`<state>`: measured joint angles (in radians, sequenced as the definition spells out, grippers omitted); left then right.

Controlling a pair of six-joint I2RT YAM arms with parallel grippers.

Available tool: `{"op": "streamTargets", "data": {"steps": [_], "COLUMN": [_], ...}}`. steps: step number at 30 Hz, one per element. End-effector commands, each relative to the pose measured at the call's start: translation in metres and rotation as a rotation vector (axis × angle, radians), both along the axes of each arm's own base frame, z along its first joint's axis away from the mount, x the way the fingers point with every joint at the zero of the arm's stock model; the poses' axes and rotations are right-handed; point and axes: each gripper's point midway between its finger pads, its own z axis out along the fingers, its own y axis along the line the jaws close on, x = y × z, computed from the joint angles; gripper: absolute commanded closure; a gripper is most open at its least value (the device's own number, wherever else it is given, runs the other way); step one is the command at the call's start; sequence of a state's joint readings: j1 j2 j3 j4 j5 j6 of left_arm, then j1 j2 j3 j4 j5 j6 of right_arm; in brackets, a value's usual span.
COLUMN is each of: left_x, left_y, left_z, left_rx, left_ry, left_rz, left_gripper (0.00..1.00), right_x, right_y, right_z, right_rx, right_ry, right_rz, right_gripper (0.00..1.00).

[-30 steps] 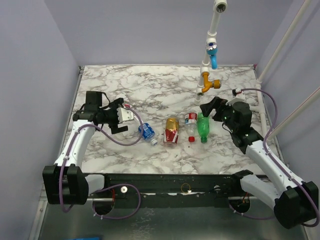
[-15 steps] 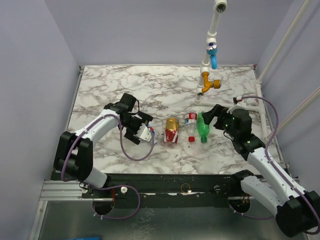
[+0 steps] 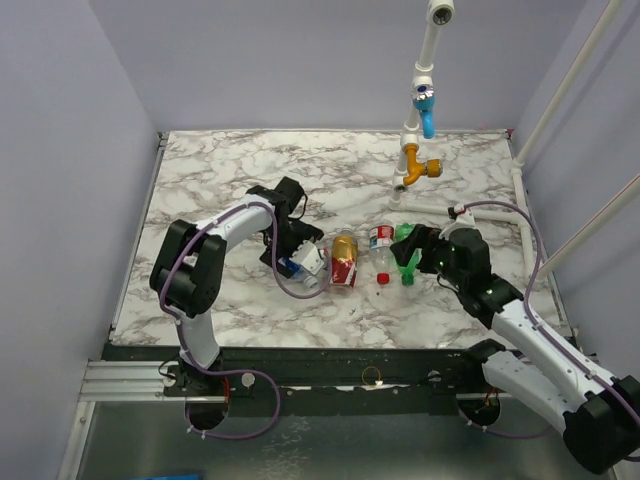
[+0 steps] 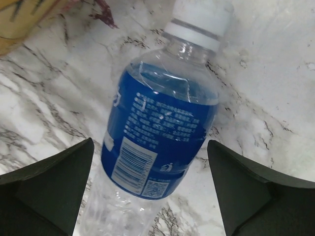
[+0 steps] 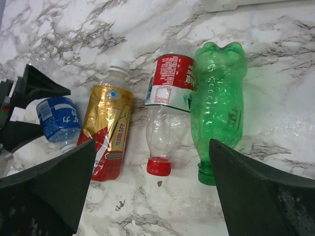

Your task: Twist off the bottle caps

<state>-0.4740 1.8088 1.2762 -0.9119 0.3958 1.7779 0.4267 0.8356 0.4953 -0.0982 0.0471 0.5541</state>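
Red cap shows from right wrist, not left; both grippers gape empty.

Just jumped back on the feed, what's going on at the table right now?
The left tool is open over the blue-label bottle, not closed on it. The right tool is open too, above the red-label bottle and the green bottle. The amber bottle lies between the blue-label and red-label ones, untouched. All four lie on their sides on the marble table, each with its cap on. Nothing is gripped.
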Motion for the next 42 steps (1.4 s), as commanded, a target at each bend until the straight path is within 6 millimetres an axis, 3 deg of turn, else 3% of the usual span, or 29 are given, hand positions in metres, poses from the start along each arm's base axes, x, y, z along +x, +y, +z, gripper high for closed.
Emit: {"op": "streamTargets", "data": {"steps": [1, 4, 10, 13, 17, 22, 26, 29, 36, 42], "left_x": [-0.016, -0.022, -0.028, -0.023, -0.015, -0.016, -0.023, -0.031, -0.035, -0.042], "left_y": [0.021, 0.023, 0.014, -0.001, -0.028, -0.054, -0.057, -0.054, -0.048, -0.043], "left_z": [-0.011, -0.014, -0.009, 0.01, 0.065, 0.163, 0.214, 0.237, 0.244, 0.24], "left_rx": [0.139, 0.159, 0.122, 0.028, -0.173, -0.503, -0.712, -0.816, -0.874, -0.883], "left_ry": [0.096, 0.125, 0.155, 0.155, 0.183, 0.203, 0.196, 0.209, 0.213, 0.204], "left_rz": [0.003, 0.015, 0.124, 0.261, 0.473, 0.687, 0.792, 0.857, 0.928, 0.937], "left_gripper": [0.05, 0.15, 0.52, 0.56, 0.56, 0.56, 0.55, 0.54, 0.54, 0.53], "right_x": [-0.003, -0.003, 0.002, 0.006, 0.012, 0.025, 0.035, 0.036, 0.017, 0.011], "right_y": [0.006, 0.016, 0.036, 0.045, 0.057, 0.083, 0.106, 0.125, 0.185, 0.191], "right_z": [-0.005, -0.004, 0.011, 0.025, 0.05, 0.113, 0.168, 0.193, 0.227, 0.235], "right_rx": [-0.001, 0.005, 0.014, 0.031, 0.077, 0.168, 0.258, 0.311, 0.357, 0.384], "right_ry": [0.008, 0.005, -0.023, -0.047, -0.082, -0.168, -0.243, -0.272, -0.338, -0.355], "right_rz": [-0.002, 0.023, 0.068, 0.086, 0.114, 0.181, 0.24, 0.286, 0.398, 0.398], "right_gripper": [0.0, 0.0, 0.0, 0.0, 0.0, 0.0, 0.0, 0.0, 0.01, 0.03]}}
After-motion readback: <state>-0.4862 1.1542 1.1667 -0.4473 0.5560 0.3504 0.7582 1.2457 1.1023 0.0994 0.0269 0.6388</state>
